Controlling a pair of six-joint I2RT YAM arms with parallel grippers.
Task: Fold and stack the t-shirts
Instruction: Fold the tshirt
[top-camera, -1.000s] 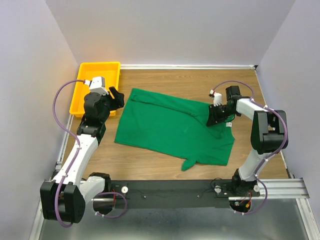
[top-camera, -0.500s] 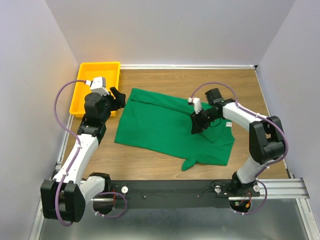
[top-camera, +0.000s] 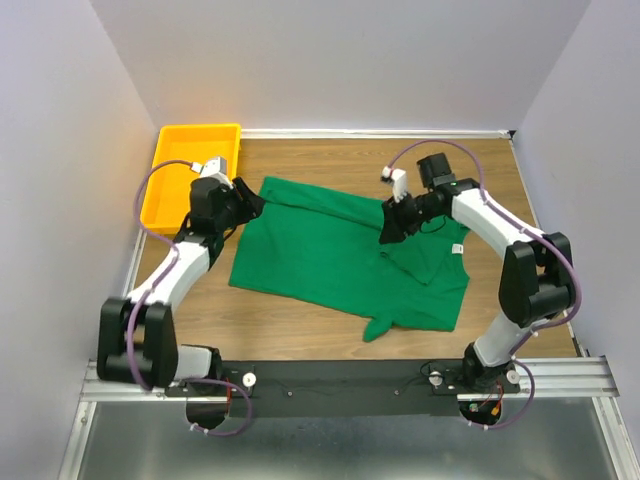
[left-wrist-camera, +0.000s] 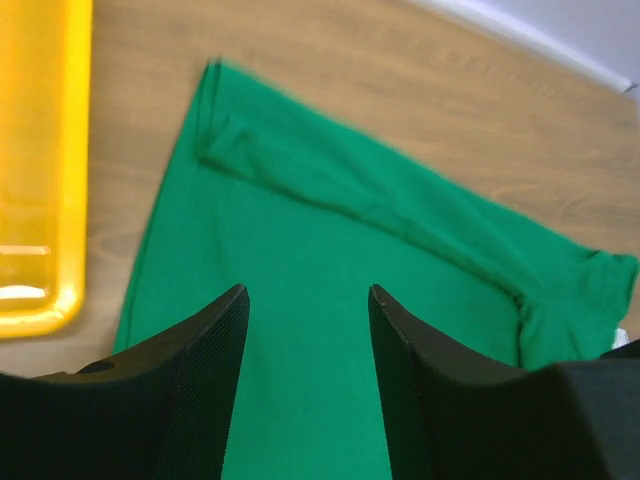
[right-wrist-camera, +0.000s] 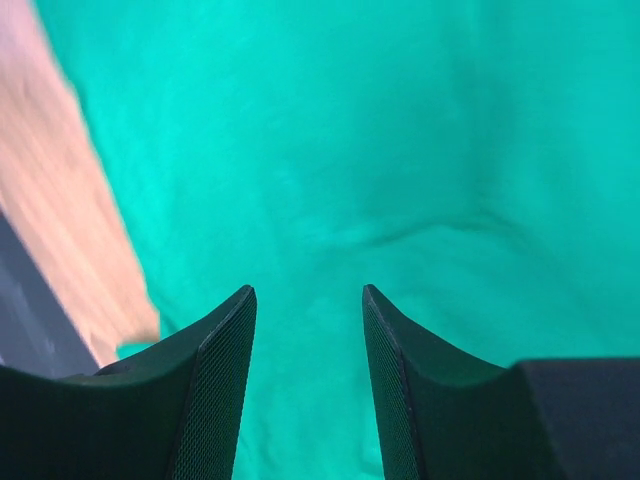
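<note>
Dark-green soft cotton t-shirt (top-camera: 320, 255) flat on the wooden surface (top-camera: 300, 335), long axis running left to right. My left claw (top-camera: 250, 203) hangs over its far-left corner, my right claw (top-camera: 388, 230) right of centre. Both are parted and hold nothing.

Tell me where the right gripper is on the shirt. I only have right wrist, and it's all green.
Observer: The right gripper is over the right half of the shirt, towards its far edge. The shirt lies mostly spread flat, with one sleeve poking out at the near edge.
Operator: Left arm?
Observer: The left gripper is at the shirt's far left corner, jaws open, nothing between them.
Operator: Anything else on the table?
Observer: A yellow tray in the far left corner, with bare wood between it and the shirt.
</note>
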